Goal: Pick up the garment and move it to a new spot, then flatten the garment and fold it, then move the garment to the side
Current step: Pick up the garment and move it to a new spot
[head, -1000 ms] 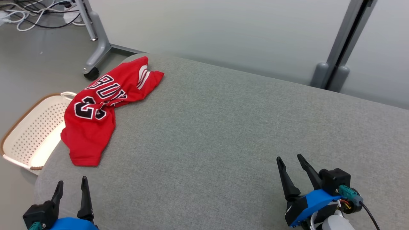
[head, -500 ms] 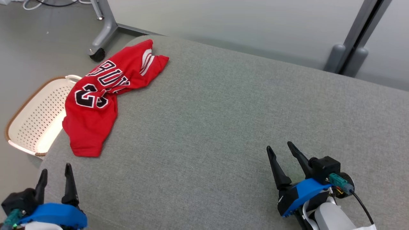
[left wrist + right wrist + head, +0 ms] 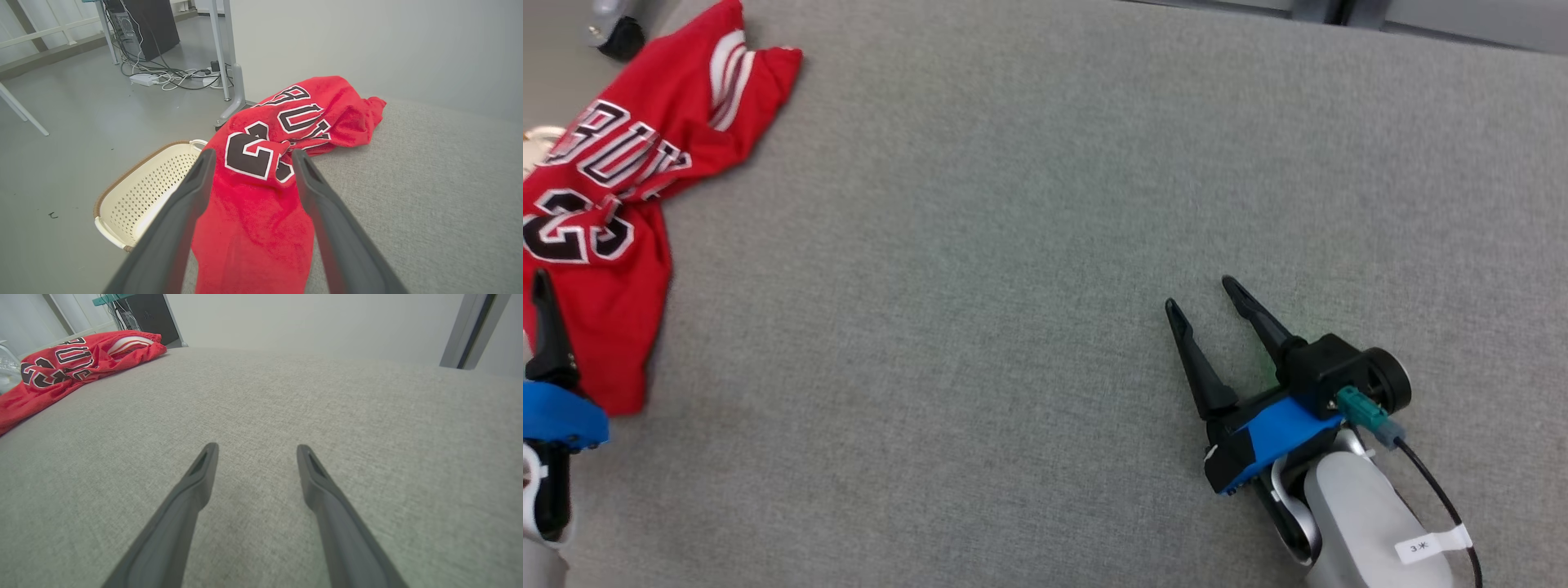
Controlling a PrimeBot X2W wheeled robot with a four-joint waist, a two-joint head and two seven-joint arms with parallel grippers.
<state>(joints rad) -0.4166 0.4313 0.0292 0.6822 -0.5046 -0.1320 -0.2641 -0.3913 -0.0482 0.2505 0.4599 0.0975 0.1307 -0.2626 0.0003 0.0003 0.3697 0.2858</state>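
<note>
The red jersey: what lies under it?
Under the red jersey lies the grey cushion; one side hangs over the edge beside the cream basket. The edge itself is covered.

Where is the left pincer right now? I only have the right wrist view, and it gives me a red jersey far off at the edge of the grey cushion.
Observer: The left pincer is open and points at the red jersey, fingers framing its near end; contact I can't tell.
Operator: Anything beside the cushion there?
Observer: A cream perforated basket sits on the floor just past that edge.
Operator: Does the jersey lie fully on top?
Observer: No, its outer side seems to drape over the grey cushion's edge, toward the basket.
</note>
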